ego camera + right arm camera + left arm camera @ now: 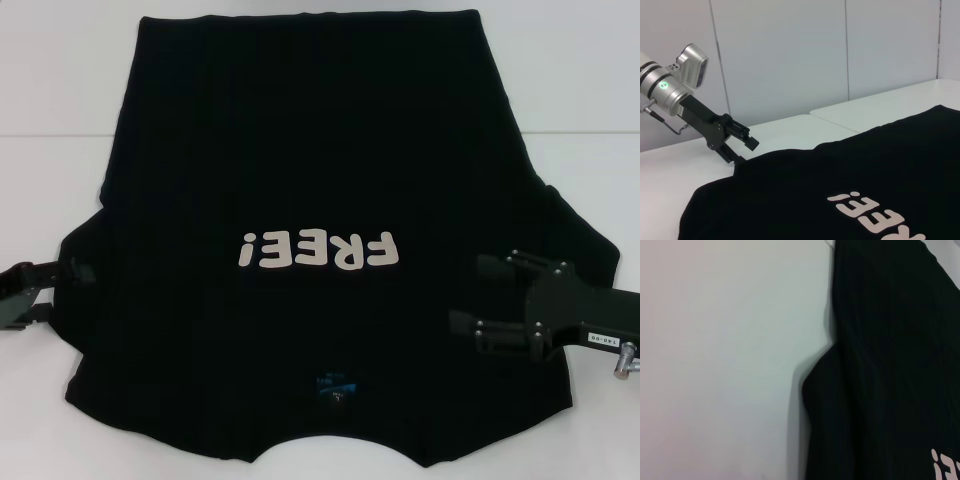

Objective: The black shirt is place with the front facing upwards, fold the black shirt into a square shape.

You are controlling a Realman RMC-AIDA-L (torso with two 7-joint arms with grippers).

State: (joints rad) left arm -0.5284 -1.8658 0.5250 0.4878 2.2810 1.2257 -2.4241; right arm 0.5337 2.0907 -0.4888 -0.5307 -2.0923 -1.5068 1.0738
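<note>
**Shirt flat, both grippers at the sleeves**

Black shirt (pixel 300 180) spread flat on the white table (pixel 60 70), lettering up, between the two grippers. Left gripper (pixel 742 147) at the left sleeve edge, fingers apart, lower one at the cloth. Right gripper (pixel 485 305) above the right sleeve, wide open, holding nothing.
</note>
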